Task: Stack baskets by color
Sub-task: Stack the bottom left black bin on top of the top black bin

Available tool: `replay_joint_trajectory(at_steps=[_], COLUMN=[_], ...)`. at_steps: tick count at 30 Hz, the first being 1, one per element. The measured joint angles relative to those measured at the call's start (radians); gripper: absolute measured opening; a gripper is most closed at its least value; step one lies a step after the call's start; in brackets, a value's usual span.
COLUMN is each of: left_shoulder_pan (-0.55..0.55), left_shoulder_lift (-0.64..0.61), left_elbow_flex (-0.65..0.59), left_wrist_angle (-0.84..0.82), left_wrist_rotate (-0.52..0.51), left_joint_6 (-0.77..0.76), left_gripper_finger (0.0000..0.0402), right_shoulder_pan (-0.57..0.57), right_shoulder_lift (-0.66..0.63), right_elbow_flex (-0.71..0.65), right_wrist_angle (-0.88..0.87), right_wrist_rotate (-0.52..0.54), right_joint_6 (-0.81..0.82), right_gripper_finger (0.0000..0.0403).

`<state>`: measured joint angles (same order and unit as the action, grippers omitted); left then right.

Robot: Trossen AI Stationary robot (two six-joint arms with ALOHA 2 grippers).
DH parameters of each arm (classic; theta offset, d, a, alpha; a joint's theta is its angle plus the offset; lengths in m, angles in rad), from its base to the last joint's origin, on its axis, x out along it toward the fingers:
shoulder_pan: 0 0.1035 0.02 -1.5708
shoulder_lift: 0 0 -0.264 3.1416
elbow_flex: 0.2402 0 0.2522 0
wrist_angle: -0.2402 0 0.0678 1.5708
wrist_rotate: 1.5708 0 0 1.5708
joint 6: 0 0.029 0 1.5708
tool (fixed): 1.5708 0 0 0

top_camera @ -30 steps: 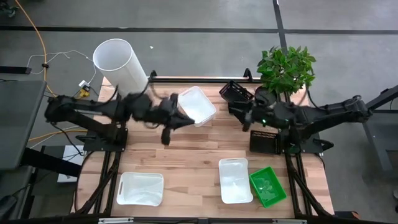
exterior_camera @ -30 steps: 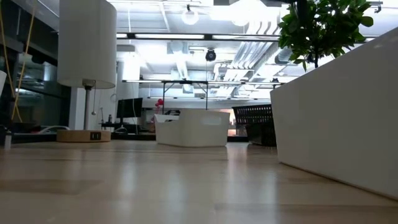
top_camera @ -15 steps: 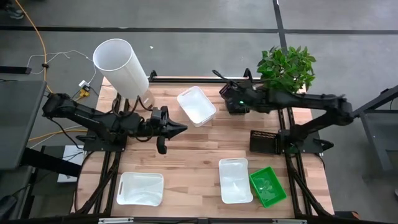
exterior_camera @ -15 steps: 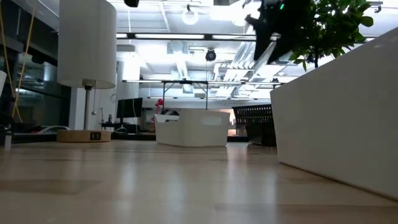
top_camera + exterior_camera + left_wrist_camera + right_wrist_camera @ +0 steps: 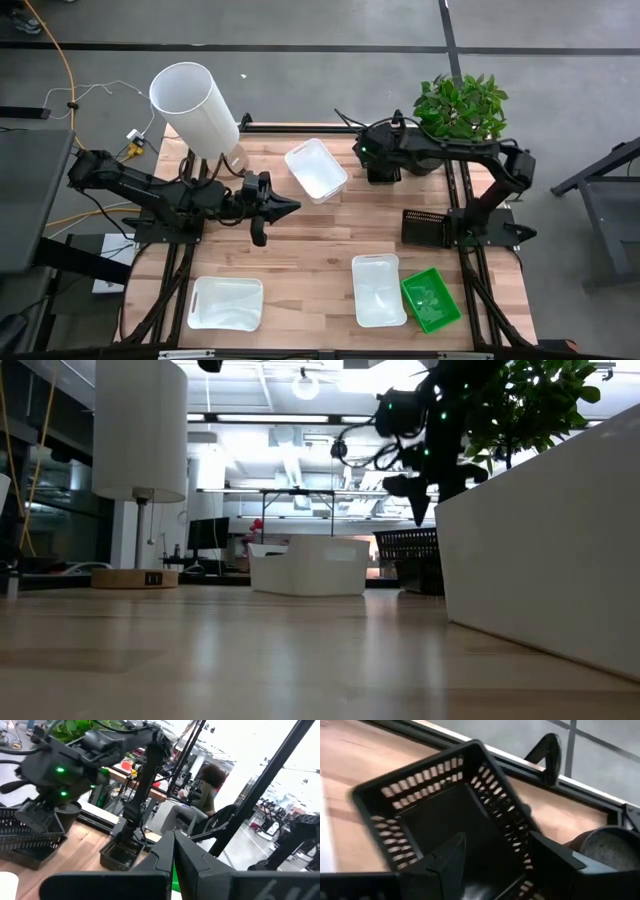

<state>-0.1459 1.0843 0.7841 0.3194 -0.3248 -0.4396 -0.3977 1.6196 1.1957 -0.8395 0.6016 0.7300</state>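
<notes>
A black mesh basket (image 5: 383, 158) (image 5: 435, 805) sits on the table at the far middle. My right gripper (image 5: 372, 166) (image 5: 495, 842) hangs over it, open and tipped down. One finger (image 5: 447, 862) is over the basket's inside and the other (image 5: 555, 862) is beyond its side wall; no touch shows. My left gripper (image 5: 288, 208) (image 5: 173, 851) is shut and level, holding nothing, near a white basket (image 5: 317, 168). A second black basket (image 5: 425, 228) stands at the right. Two white baskets (image 5: 378, 290) (image 5: 226, 302) and a green one (image 5: 430, 298) lie along the near edge.
A tall white cylinder (image 5: 195, 103) stands at the far left corner. A potted plant (image 5: 460, 112) is at the far right, close behind my right arm. Bare wood lies in the table's middle (image 5: 330, 235).
My right gripper has swung toward the far edge and come down over the far black basket, tipping its fingers downward, its gap unchanged. My left gripper has drawn back from the white basket toward the near edge, rolled a little, and then kept still.
</notes>
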Motion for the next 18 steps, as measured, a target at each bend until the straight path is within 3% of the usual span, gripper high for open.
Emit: replay_joint_trajectory(at_steps=[6, 11, 18], left_shoulder_pan=[0.0, 0.0, 0.0], left_shoulder_lift=[0.0, 0.0, 0.0], left_elbow_flex=[0.0, 0.0, 0.0], left_wrist_angle=[0.0, 0.0, 0.0], left_wrist_rotate=[0.003, 0.003, 0.006], left_joint_6=[-0.004, -0.004, -0.006], left_gripper_finger=[0.0, 0.0, 0.0], right_shoulder_pan=[-0.058, -0.125, -0.185], right_shoulder_lift=[-0.006, -0.004, -0.004], right_elbow_flex=[0.0, 0.0, 0.0], right_wrist_angle=[0.012, 0.006, 0.008], right_wrist_rotate=[0.002, -0.115, -0.169], right_joint_6=[-0.087, -0.162, -0.237], right_gripper_finger=[0.0201, 0.0201, 0.0201])
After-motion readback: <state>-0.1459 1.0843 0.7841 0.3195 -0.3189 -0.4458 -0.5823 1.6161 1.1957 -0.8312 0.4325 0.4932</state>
